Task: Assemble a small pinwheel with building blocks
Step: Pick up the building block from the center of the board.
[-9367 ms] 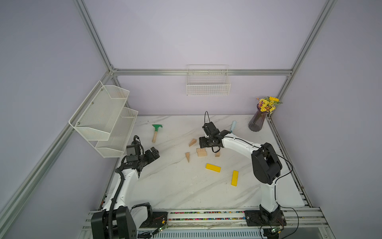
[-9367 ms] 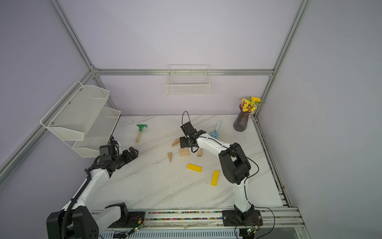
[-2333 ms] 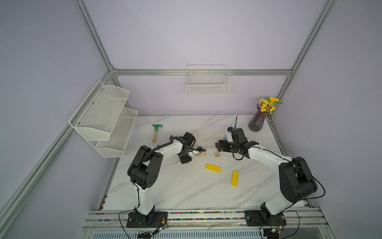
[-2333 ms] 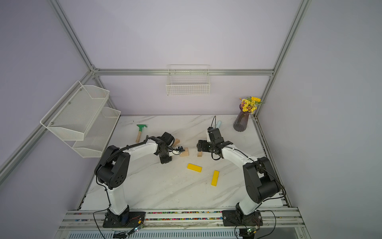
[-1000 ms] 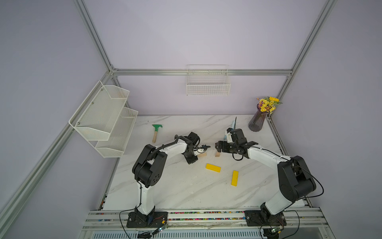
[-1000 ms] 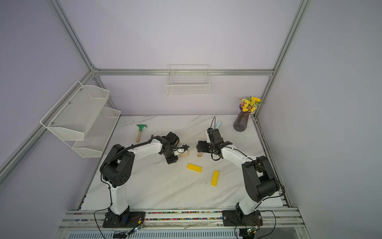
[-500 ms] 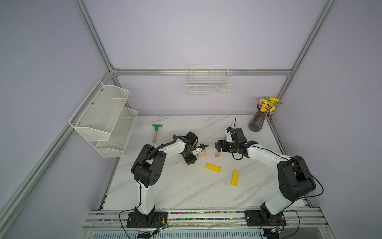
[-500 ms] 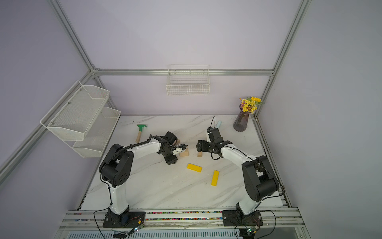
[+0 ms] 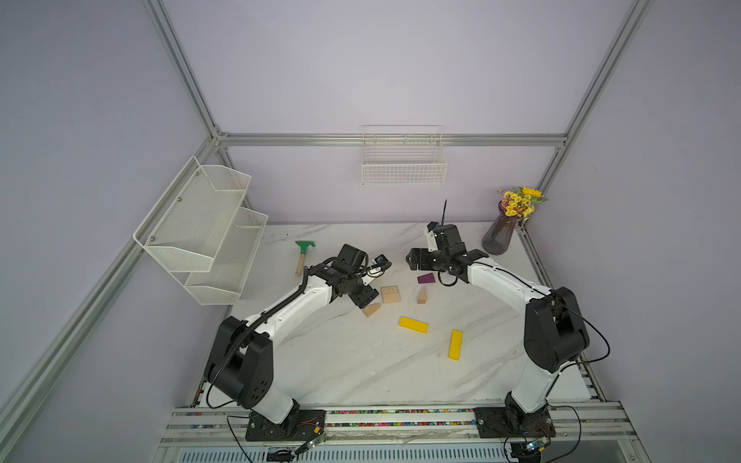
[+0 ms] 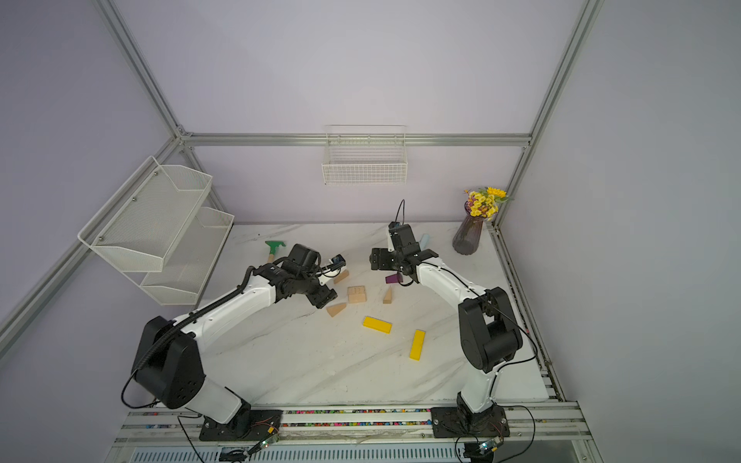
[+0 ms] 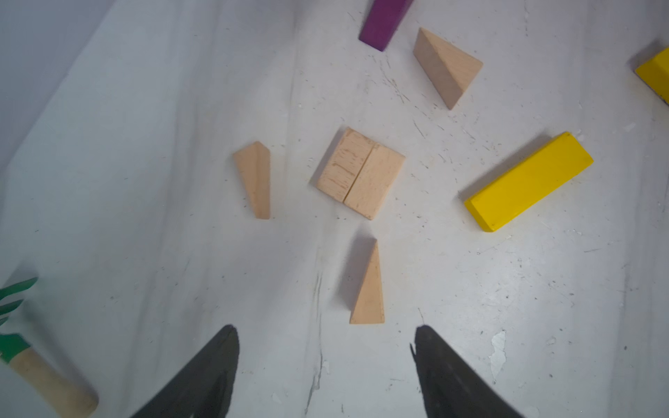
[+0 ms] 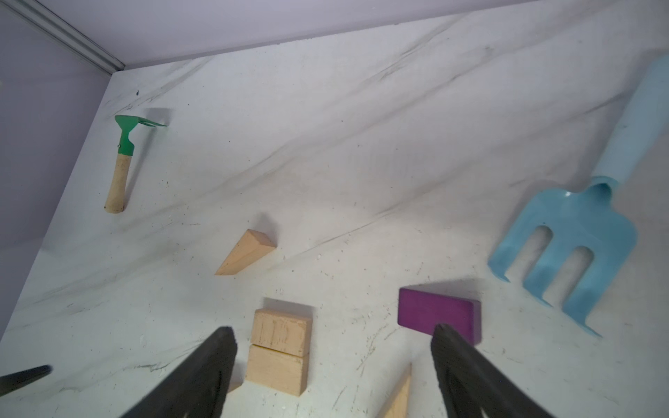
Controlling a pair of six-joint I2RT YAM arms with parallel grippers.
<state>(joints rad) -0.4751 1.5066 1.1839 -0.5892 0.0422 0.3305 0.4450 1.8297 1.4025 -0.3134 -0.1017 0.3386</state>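
A: The building blocks, where do they lie?

B: Loose on the marble table, around its middle, none joined except one pair. Take the two pale rectangular blocks as the dial's centre, with twelve toward the back wall. They touch along a long side and make a square. The left wrist view shows the seam between them plainly.

A: And round that square?

B: Both top views show the first wood wedge at eight, the second wood wedge at three and the purple wedge at two. All are near the square but apart from it. The first yellow bar lies at five, and the second yellow bar at four, farther out.

A: The third wood wedge?

B: At eleven. A top view shows it just beside the left arm's wrist, and both wrist views show it whole.

A: The claws?

B: The left gripper stands wide with nothing between its jaws, and the first wood wedge is just ahead of its tips. The right gripper is also wide and bare, at about one o'clock, near the purple wedge.

A: Anything else?

B: A green rake lies out at ten, well apart. The right wrist view shows the head of the light blue fork whole, its tines near the purple wedge. In a top view only a sliver of that fork peeks past the right arm. A vase of flowers stands at two, by the back corner.
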